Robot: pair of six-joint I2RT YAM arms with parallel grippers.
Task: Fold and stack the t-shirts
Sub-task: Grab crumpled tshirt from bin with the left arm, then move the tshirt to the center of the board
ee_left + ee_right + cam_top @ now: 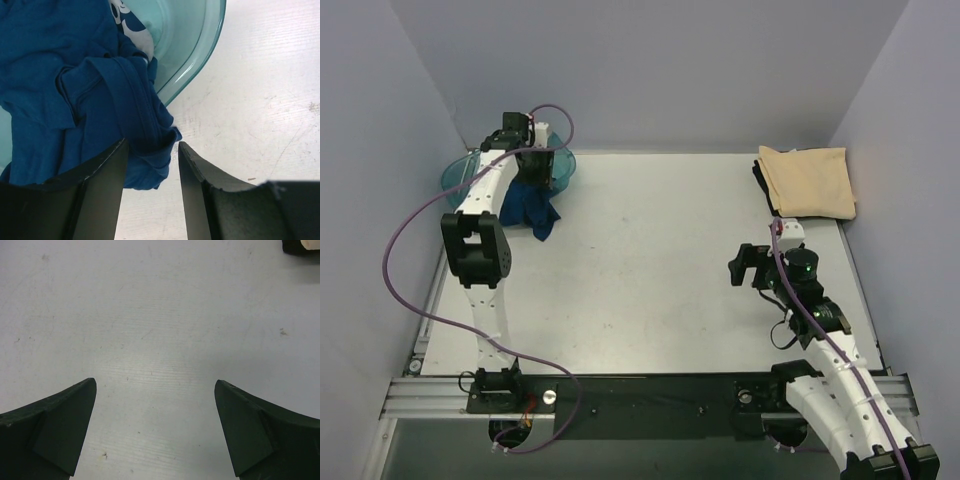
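A white table point(660, 290) sits boxed in by pale grey walls. From above, a translucent teal tub point(458, 172) stands at its far left corner. A crumpled navy t-shirt point(533, 210) spills over the tub's rim onto the table, its length running from the tub toward the arm bases. The left gripper point(534, 160) hangs over the tub's rim. Well apart from the tub, at the far right corner, a folded tan t-shirt point(810, 180) lies flat with its longer side across the table. It covers a black t-shirt point(761, 182), of which only the tub-side edge shows. The right gripper point(744, 266) hovers nearer the bases than that pile.

The left wrist view shows a white printed graphic point(136, 31) inside the tub, its design not legible. A hem fold lies between the narrowly parted jaws; whether they pinch it cannot be told.

The right wrist view shows jaws wide apart over bare table.
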